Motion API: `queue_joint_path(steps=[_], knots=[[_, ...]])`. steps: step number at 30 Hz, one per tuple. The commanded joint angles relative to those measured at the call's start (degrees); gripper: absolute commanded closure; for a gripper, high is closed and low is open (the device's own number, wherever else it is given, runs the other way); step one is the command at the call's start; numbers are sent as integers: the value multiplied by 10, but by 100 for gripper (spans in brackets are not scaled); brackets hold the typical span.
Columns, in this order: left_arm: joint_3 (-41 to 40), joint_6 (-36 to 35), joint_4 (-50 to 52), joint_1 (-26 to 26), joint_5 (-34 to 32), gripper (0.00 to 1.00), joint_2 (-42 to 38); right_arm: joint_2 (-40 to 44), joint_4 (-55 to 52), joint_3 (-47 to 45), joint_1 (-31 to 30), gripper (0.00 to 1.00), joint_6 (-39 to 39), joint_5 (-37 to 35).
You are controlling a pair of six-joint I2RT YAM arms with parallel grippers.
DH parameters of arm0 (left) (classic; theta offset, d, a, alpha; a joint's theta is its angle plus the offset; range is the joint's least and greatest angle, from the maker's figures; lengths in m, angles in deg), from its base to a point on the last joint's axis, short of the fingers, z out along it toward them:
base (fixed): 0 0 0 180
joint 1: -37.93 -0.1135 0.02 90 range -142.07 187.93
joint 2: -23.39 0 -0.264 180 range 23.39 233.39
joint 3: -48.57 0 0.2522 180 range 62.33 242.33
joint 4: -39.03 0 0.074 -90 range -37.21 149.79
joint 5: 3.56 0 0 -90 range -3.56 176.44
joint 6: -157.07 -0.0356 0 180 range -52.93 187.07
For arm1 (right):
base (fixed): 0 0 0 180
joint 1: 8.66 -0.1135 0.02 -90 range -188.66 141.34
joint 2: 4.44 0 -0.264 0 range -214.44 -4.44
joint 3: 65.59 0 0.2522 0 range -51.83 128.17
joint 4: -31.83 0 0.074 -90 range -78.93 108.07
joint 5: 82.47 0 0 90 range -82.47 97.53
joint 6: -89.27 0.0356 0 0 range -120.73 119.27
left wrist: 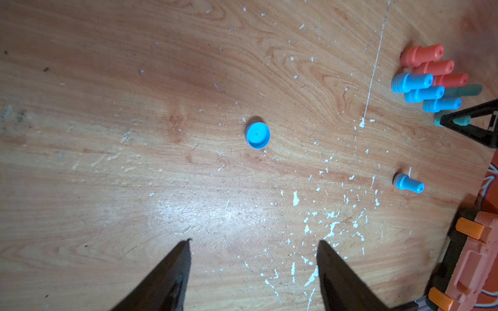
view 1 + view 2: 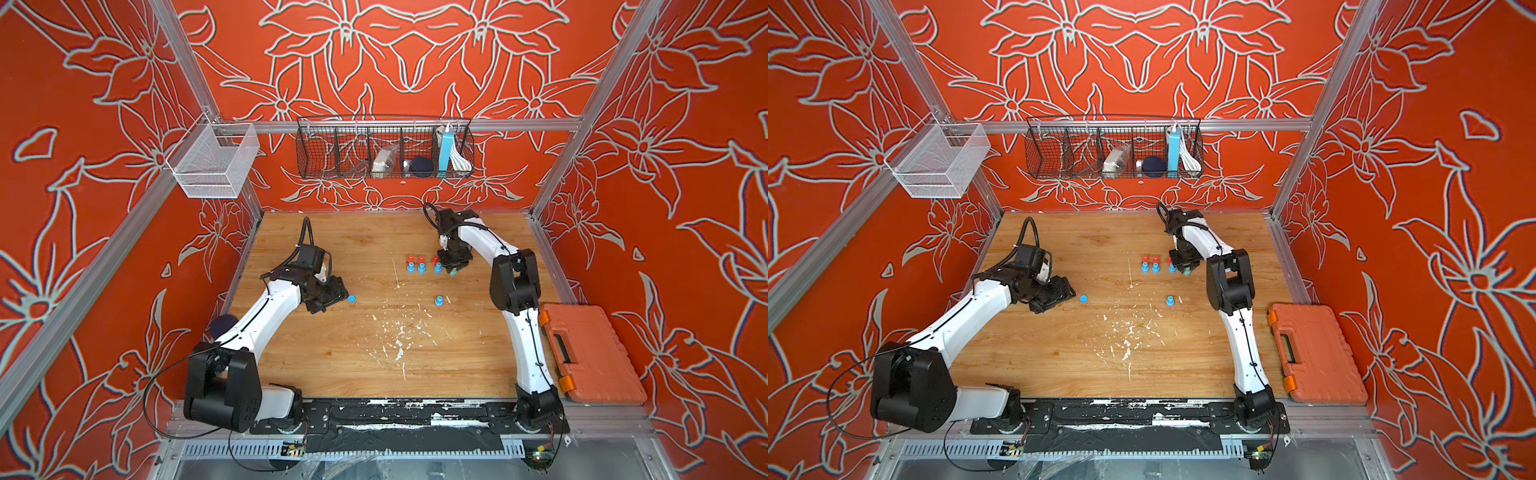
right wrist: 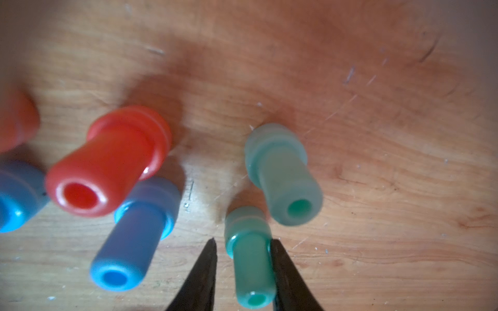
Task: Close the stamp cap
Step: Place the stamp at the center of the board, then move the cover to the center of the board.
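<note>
Blue cap (image 1: 258, 135) is sitting on bare table (image 1: 121, 161), nothing crowding it; left gripper (image 1: 254, 240) is facing it unobstructed. Stamp cluster (image 2: 421, 268) is crowding right gripper (image 3: 244, 239); orange toolbox (image 2: 590, 353) is blocking the right edge.

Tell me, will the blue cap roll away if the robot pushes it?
Probably not: the blue cap lies flat on the table, so it should slide, not roll. It looks small and thin, so likely light. Its smooth plastic might be slippery.
</note>
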Motion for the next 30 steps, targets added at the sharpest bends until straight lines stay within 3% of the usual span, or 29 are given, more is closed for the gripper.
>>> queue_joint_path(steps=[1,13,23,30], knots=[[10,-4,8,-4,7,26,1,13,-19,13,0,61,-6,3],[23,0,-17,-2,21,26,42,107,-40,3,0,52,-3,-6],[45,6,-50,21,20,29,119,247,-13,-118,3,51,-2,-17],[69,18,-62,50,15,29,161,283,2,-178,12,51,-2,-10]])
